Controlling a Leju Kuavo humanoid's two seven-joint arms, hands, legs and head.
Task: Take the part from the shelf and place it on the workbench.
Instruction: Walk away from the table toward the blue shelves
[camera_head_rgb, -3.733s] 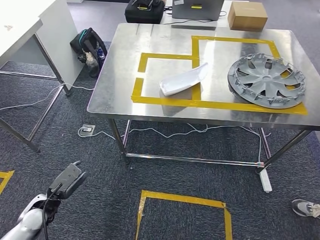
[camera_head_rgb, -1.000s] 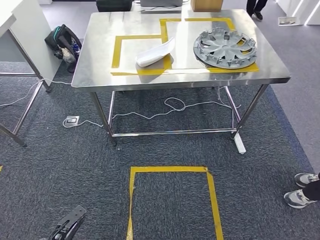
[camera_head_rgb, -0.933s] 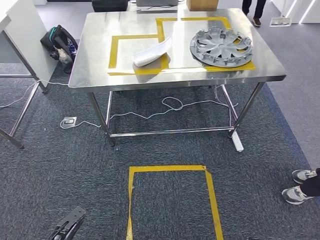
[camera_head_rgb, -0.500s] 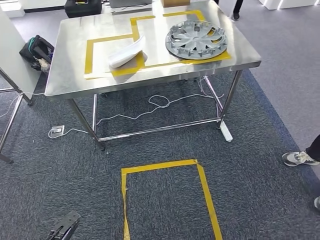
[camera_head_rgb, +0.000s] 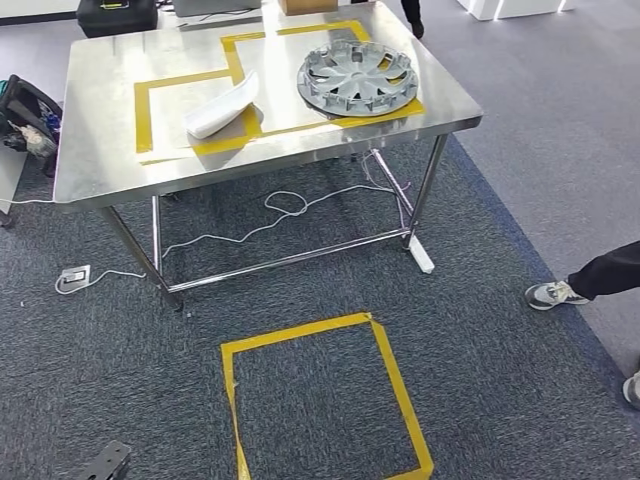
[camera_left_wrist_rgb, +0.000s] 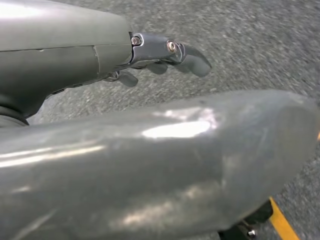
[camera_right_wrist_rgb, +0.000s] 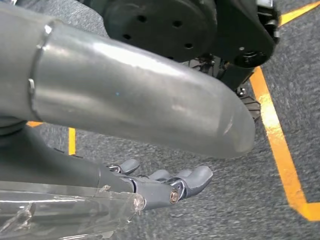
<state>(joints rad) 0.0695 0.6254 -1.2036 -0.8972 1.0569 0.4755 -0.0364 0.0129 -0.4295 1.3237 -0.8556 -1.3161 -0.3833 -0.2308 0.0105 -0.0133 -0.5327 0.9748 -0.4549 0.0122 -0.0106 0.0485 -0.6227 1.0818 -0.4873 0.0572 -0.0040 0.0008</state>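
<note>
I see the steel tabletop (camera_head_rgb: 98, 150) far ahead across the grey carpet (camera_head_rgb: 490, 330), marked with yellow tape. On its right lies the grey wheel cover (camera_head_rgb: 356, 76); left of it the white part (camera_head_rgb: 220, 104) rests across the tape line. Near me a yellow tape square (camera_head_rgb: 324, 395) marks the floor. My left hand (camera_left_wrist_rgb: 166, 52) and right hand (camera_right_wrist_rgb: 166, 187) hang over carpet, fingers loosely extended, seemingly holding nothing. A person's shoe (camera_head_rgb: 555, 294) stands right.
</note>
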